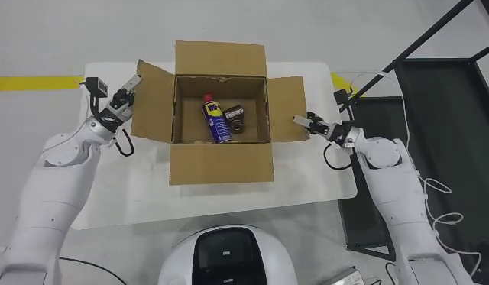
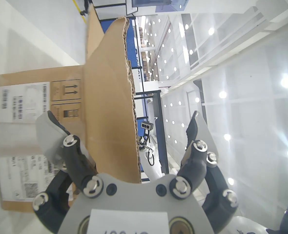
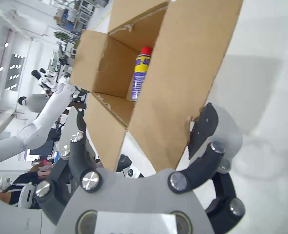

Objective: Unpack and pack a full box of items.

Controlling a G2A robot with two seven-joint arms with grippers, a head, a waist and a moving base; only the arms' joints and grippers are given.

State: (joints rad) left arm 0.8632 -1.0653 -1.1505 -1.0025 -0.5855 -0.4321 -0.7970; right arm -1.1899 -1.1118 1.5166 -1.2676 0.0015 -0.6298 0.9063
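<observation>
Top view: the box (image 1: pixel 221 166) sits mid-tabletop (image 1: pixel 114 197), flaps splayed, spray can (image 1: pixel 215 118) inside. Left wrist view: the left hand (image 2: pixel 120 120), released, straddles the left flap (image 2: pixel 109 93). Right wrist view: the right hand (image 3: pixel 144 118), also released, straddles the right flap (image 3: pixel 183 74). I'd pinch both squarely before swinging either.

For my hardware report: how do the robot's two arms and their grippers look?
The left arm and right arm have smooth white shells, with a black cable looping at each wrist. The left gripper and right gripper each have a grey metal plate, black links with silver screws, and pale grey fingers with black pads.
</observation>
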